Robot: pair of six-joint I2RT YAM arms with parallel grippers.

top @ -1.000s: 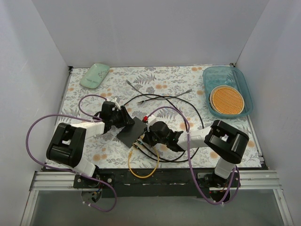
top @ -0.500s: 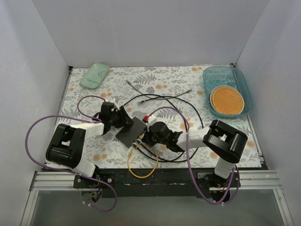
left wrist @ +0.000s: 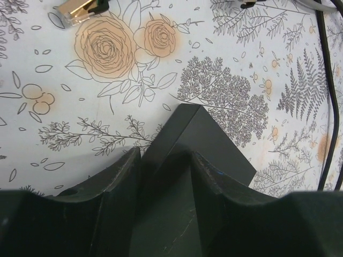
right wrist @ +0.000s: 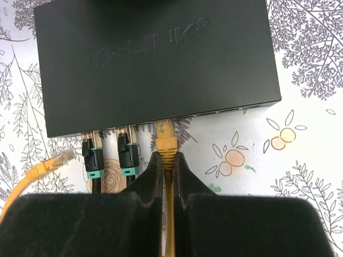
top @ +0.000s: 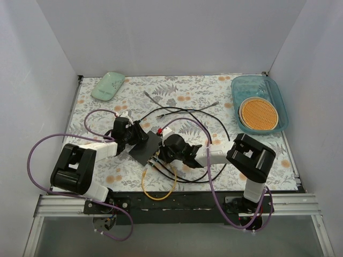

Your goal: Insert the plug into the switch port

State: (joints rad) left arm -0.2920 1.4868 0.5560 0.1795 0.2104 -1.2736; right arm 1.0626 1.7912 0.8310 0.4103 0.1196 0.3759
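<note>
The switch (top: 144, 149) is a flat dark grey box; it also shows in the right wrist view (right wrist: 155, 59). My left gripper (top: 135, 137) is shut on its far edge; the left wrist view shows both fingers (left wrist: 120, 179) astride the box (left wrist: 206, 136). My right gripper (right wrist: 167, 160) is shut on the yellow plug (right wrist: 166, 140), just behind its boot. The plug's tip meets the socket row, right of two black plugs with teal boots (right wrist: 92, 156). I cannot tell how deep the tip sits. The top view shows the right gripper (top: 162, 152) at the switch's near edge.
The yellow cable (top: 156, 188) loops toward the table's front edge; its other end (right wrist: 59, 159) lies loose to the left. Black cables (top: 187, 111) trail behind the switch. A pale green tray (top: 108, 85) sits back left, and a teal tray (top: 278, 99) with an orange disc (top: 259, 113) back right.
Both grippers, the switch and the yellow cable loop have shifted a little to the left. The right gripper has closed in on the switch's socket edge.
</note>
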